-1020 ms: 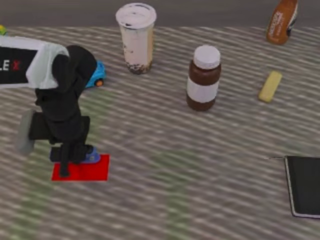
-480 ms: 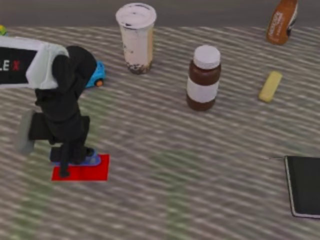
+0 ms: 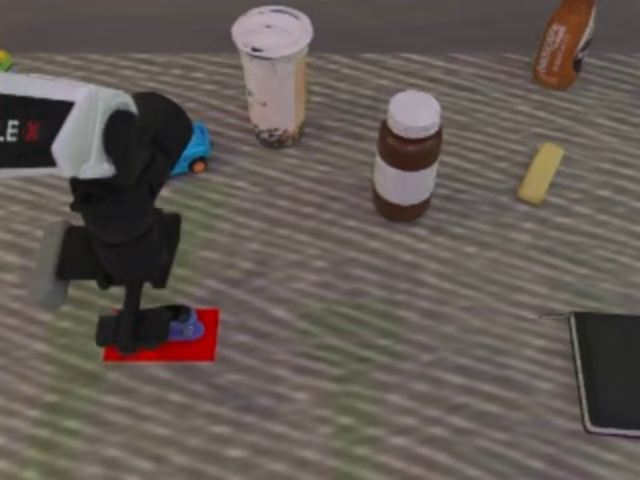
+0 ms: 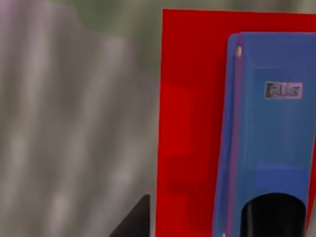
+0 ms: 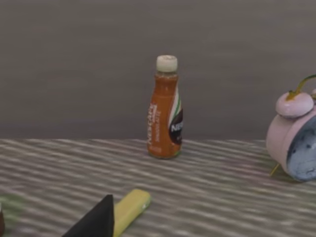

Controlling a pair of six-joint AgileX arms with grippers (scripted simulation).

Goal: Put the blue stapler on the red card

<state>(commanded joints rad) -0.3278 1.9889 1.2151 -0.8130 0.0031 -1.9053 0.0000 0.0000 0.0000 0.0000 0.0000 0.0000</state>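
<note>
The blue stapler (image 3: 185, 323) lies flat on the red card (image 3: 200, 345) near the table's left front. My left gripper (image 3: 135, 330) hangs straight over it, open. In the left wrist view the stapler (image 4: 269, 123) runs lengthwise along the card (image 4: 190, 98). One dark fingertip (image 4: 134, 222) stands off to the side, with a strip of red card between it and the stapler. The stapler's black end sits under the gripper. My right arm is outside the top view. Only one fingertip (image 5: 98, 222) of it shows, far off centre in the right wrist view.
A light-blue toy car (image 3: 192, 150) sits behind the left arm. A lidded cup (image 3: 272, 70), a brown jar (image 3: 407, 155), a yellow bar (image 3: 540, 172) and an orange bottle (image 3: 565, 40) stand at the back. A black notebook (image 3: 610, 372) lies front right. A pink alarm clock (image 5: 296, 138) stands beyond.
The left gripper's fingers have spread and let go of the stapler, which now rests on the red card. The wrist has lifted slightly.
</note>
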